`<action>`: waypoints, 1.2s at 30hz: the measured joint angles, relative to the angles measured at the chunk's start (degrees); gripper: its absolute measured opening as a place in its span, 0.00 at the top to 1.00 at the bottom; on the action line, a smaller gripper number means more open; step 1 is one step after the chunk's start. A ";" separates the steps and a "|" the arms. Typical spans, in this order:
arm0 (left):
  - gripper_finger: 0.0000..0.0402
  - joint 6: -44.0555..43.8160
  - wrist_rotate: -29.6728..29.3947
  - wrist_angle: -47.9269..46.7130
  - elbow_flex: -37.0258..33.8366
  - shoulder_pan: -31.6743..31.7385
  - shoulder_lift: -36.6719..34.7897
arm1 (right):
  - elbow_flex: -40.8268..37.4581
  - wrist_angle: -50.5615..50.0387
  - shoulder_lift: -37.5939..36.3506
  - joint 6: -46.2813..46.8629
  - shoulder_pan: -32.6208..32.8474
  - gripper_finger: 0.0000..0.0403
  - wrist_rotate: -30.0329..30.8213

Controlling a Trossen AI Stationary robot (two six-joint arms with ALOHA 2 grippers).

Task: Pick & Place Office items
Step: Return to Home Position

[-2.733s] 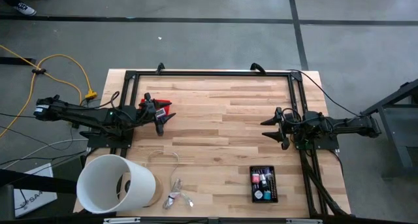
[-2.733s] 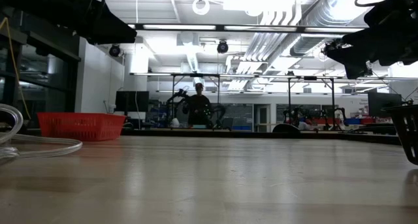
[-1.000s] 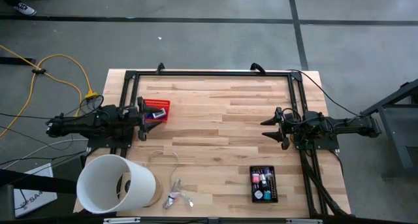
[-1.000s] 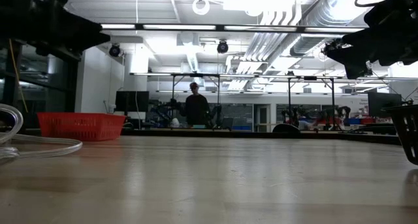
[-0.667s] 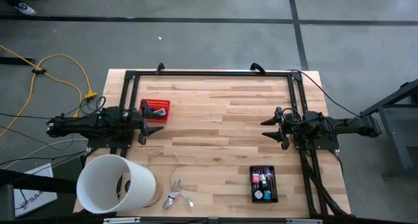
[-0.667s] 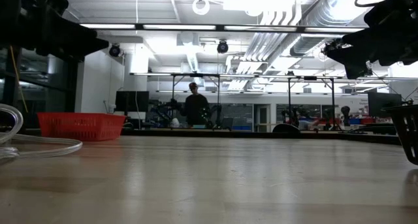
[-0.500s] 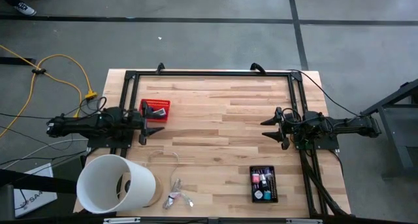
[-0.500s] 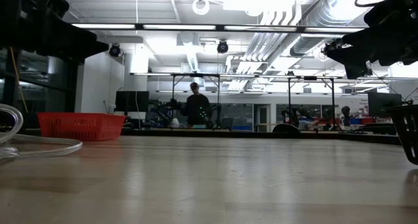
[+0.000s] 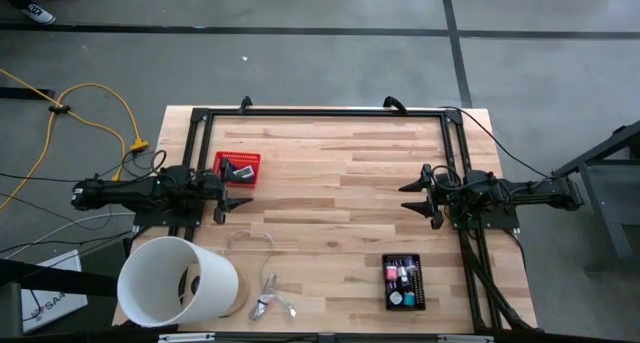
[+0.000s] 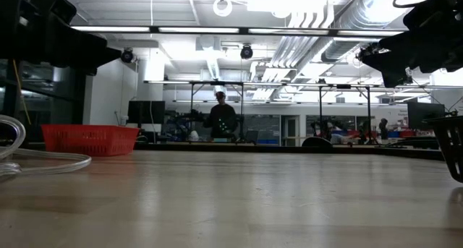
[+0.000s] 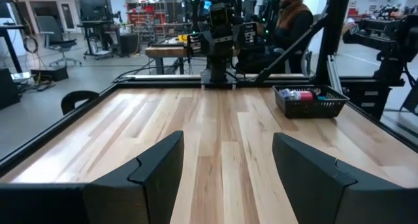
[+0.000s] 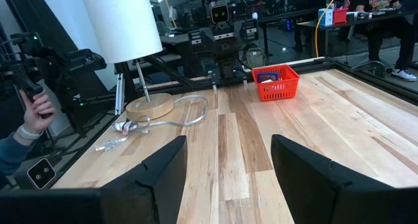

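The little office items [image 9: 403,275] lay in the black bin [image 9: 385,283] on the bench [image 9: 330,173]. Something blue sat in the red basket [image 9: 238,159], so maybe one was left. The left claw [image 9: 230,198] and right claw [image 9: 410,198] hung wide apart, holding nothing.

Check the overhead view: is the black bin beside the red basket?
No, the black bin lies on the right arm's side, the red basket far off beside the left arm.
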 joint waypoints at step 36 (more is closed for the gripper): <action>0.43 1.33 0.96 -0.76 -0.36 0.04 0.55 | 0.00 0.00 -0.01 0.00 0.00 0.48 0.00</action>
